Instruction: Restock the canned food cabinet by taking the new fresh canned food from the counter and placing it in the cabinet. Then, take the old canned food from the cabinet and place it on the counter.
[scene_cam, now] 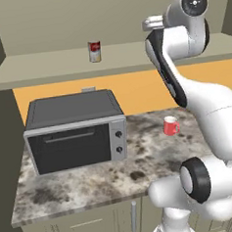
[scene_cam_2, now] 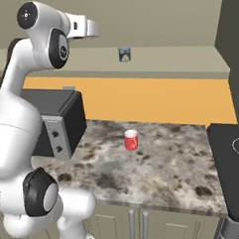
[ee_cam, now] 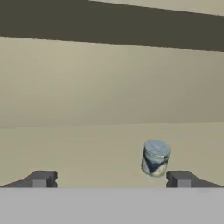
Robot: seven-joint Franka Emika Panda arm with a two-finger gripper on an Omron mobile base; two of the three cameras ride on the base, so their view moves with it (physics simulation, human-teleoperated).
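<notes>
- The new fresh canned food (ee_cam: 155,158), a short tin with a blue-grey label, is seen standing upright on the shelf board of the cabinet (scene_cam_2: 178,56), free of any grip; in the right base view it sits near the middle of the shelf (scene_cam_2: 125,53).
- Its place there is judged to mean that the first half of the task is done, the tin having been set well back from the shelf edge so that it cannot tip off.
- The tool (ee_cam: 111,179) is held level with the shelf, its two tips spread as wide as they go and nothing between them; the tin stands beyond them, nearer the right-hand tip and apart from it.
- The old canned food (scene_cam: 95,51), red above and white below, stands upright further along the same shelf, untouched; it is judged to be the next thing to be fetched.
- The cabinet holds only these two tins.
- On the counter (scene_cam: 93,186) a red mug (scene_cam: 170,126) and a dark toaster oven (scene_cam: 75,133) are left standing, well apart.
</notes>
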